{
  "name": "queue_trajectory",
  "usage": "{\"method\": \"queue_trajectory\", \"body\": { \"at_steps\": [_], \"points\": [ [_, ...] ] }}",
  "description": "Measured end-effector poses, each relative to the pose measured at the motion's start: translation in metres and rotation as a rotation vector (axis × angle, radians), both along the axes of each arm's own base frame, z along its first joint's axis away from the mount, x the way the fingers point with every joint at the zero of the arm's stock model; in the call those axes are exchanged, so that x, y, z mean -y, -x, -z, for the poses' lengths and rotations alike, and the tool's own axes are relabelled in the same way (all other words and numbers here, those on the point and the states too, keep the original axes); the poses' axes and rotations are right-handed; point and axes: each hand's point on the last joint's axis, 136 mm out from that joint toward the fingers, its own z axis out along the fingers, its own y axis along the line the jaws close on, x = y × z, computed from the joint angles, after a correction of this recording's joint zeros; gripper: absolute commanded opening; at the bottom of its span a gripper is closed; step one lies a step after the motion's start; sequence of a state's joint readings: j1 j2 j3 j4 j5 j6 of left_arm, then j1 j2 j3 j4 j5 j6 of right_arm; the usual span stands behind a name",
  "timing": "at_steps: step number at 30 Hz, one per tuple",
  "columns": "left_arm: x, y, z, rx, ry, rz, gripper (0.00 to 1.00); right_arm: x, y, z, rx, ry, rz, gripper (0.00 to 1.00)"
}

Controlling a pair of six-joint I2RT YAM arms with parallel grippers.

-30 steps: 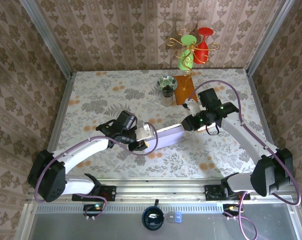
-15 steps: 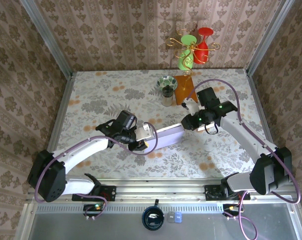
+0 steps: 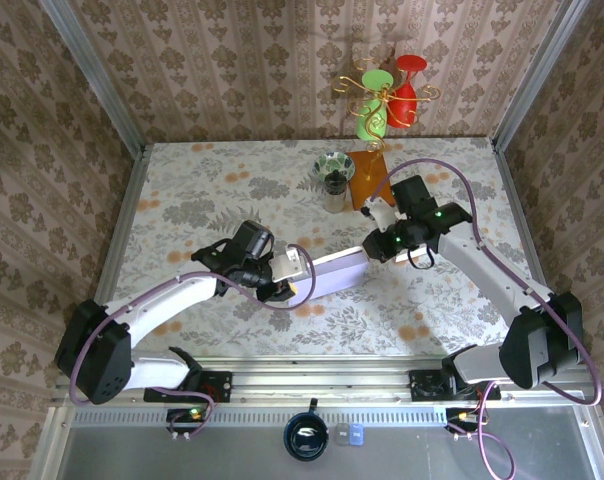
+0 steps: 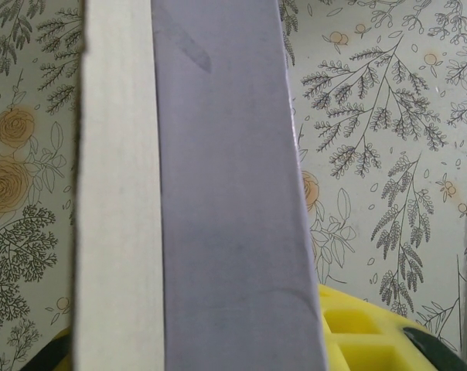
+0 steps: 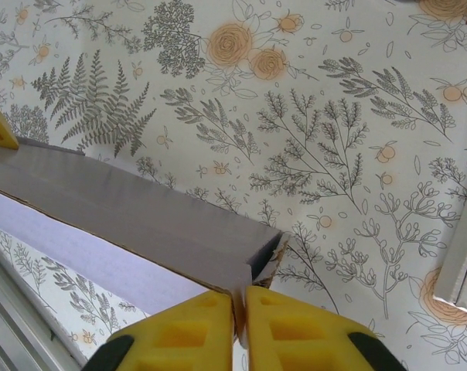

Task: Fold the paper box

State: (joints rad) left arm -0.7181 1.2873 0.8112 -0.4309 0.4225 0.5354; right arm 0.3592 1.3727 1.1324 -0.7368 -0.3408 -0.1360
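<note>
The paper box is a long lilac piece held off the floral table between both arms. My left gripper is shut on its left end. In the left wrist view the box's grey-lilac panel and a cream strip run up from between the jaws, and one yellow fingertip shows at the lower right. My right gripper is shut on the box's right end. The right wrist view has the yellow fingers pinching a thin flap at the box's torn corner.
At the back stand a gold rack with green and red glasses, an orange card and a patterned bowl. A dark mug sits below the table's front rail. Metal frame posts bound the table's sides.
The right gripper's jaws have closed onto the box's right end and it has edged slightly left. The left arm and the box have stayed put.
</note>
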Motion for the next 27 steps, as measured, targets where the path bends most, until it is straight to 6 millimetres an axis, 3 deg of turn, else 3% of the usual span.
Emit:
{"method": "queue_trajectory", "body": {
  "at_steps": [2,27],
  "points": [
    [-0.0001,0.0,0.0002,-0.001,-0.001,0.0,0.28,0.0002,-0.0008,0.0007,0.009,0.017,0.002,0.0],
    [0.0011,-0.0035,0.0059,-0.054,0.002,-0.056,0.22,-0.0016,0.0027,0.004,0.015,0.058,0.185,0.0]
  ]
}}
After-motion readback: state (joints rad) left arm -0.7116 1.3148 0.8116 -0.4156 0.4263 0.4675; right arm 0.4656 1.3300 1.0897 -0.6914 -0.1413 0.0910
